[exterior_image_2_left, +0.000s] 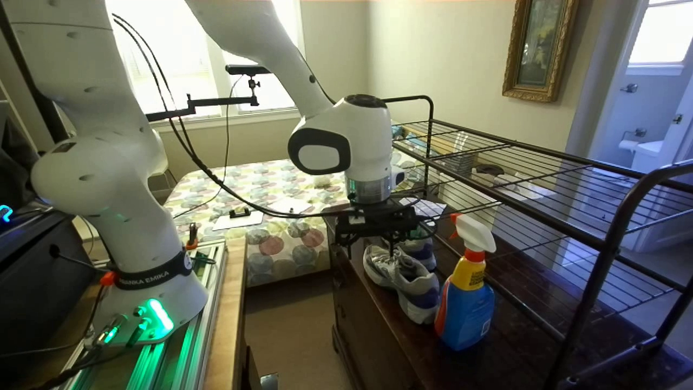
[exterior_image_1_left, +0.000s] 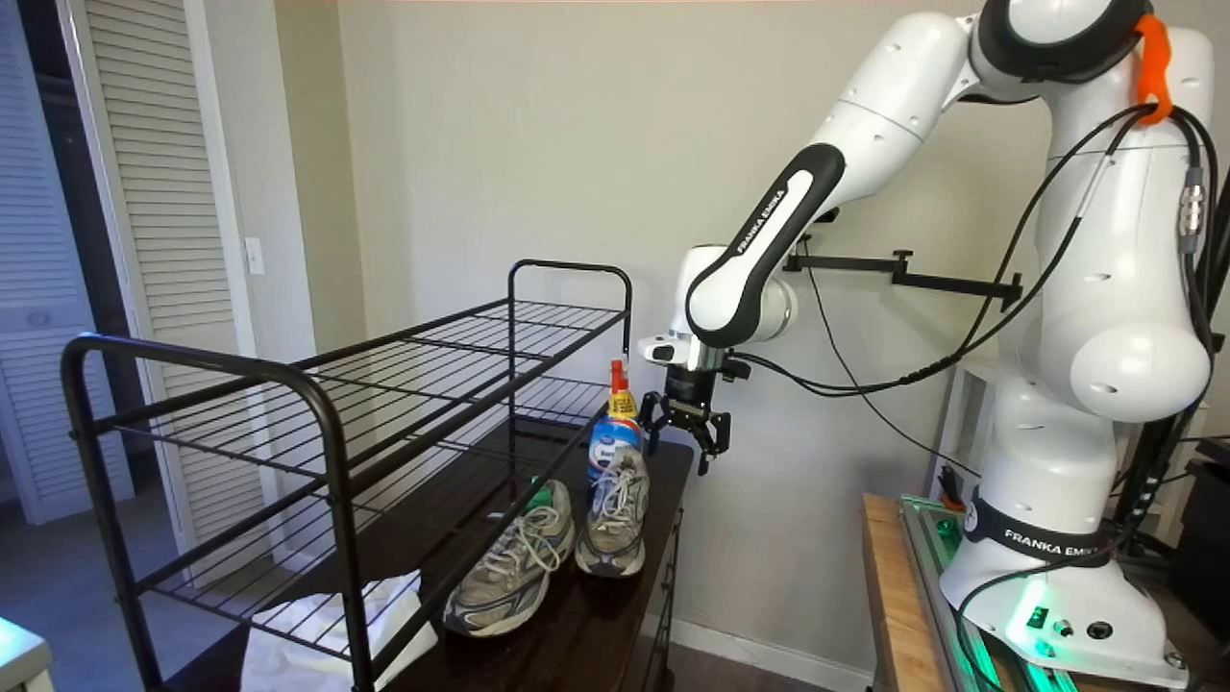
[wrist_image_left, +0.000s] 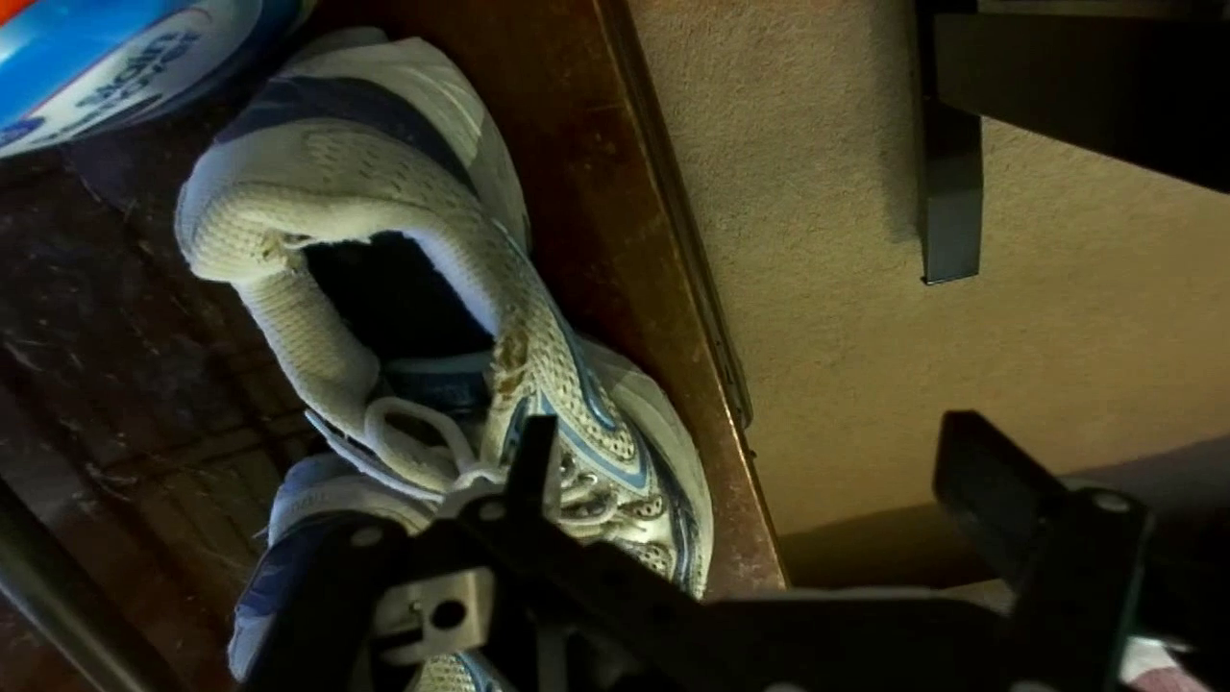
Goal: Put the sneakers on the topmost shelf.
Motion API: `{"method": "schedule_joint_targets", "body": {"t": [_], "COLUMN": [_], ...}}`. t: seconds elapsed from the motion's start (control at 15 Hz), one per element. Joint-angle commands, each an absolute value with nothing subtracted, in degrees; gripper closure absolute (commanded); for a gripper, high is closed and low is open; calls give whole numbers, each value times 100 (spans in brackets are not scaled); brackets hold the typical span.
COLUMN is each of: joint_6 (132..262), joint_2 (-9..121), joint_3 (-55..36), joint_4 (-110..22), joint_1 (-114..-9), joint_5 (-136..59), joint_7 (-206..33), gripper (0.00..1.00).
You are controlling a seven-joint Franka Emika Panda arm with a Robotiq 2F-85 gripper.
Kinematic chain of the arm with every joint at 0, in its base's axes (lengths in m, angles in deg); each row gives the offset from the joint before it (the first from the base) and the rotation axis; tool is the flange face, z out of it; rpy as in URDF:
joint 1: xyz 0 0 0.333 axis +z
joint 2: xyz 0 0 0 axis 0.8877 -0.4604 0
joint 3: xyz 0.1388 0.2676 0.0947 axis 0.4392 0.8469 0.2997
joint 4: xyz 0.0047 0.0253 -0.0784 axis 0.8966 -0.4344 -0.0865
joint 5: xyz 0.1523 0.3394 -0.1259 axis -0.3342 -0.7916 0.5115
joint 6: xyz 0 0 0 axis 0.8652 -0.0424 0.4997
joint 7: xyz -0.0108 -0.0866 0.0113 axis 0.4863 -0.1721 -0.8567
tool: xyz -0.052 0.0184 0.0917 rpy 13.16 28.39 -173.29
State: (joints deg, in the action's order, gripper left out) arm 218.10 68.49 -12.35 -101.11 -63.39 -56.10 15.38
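Sneakers (exterior_image_1_left: 615, 524) on dresser (exterior_image_2_left: 506, 363); gripper (wrist_image_left: 750, 428) released

Both grey-and-white mesh sneakers stand upright, side by side, on the dark wooden dresser top, lower than the topmost shelf (exterior_image_1_left: 423, 358). The gripper is positioned near the sneaker closest to the dresser edge, jaws spread wide. In the wrist view, one finger (wrist_image_left: 530, 471) overlaps this sneaker and the opposite finger (wrist_image_left: 995, 471) overlaps the floor (wrist_image_left: 826, 308); contact cannot be determined. A trigger spray bottle (exterior_image_2_left: 465, 309) stands just beside the sneaker's heel. The black tubular shoe rack (exterior_image_1_left: 192, 358) stands alongside on the same dresser. The Franka Emika arm (exterior_image_1_left: 879, 120) is mounted on a separate wooden bench (exterior_image_1_left: 886, 577)
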Motion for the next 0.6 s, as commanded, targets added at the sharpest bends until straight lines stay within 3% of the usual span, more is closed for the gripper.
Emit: {"method": "schedule_joint_targets", "body": {"t": [0.0,0.53], "joint_6": [22179,22409], "joint_2": [6064,5515], "joint_3": [-956,-404], "joint_4": [-9728,-9167], "joint_1": [-6649,-7133], "joint_5": [-5687,-5431], "joint_7": [1528,1298], "gripper": [0,0]}}
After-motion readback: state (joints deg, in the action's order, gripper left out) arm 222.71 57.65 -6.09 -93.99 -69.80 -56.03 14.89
